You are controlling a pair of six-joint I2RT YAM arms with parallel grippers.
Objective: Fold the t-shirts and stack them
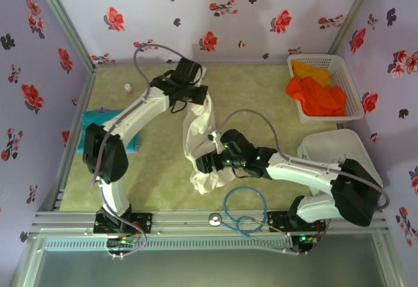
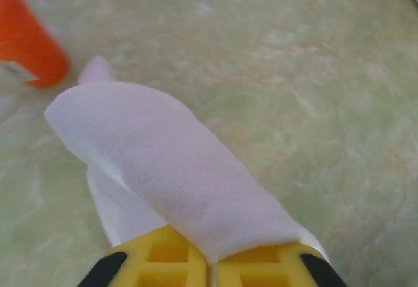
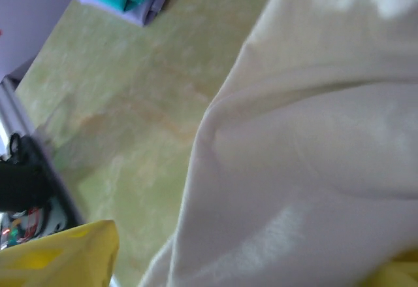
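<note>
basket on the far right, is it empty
No, rumpled orange t-shirts lie heaped inside the white basket.

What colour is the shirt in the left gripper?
White. The shirt shows best in the left wrist view.

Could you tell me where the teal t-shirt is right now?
In the top view, the teal t-shirt lies folded at the table's left edge, beside the left arm; the right wrist view shows it upper left.
</note>
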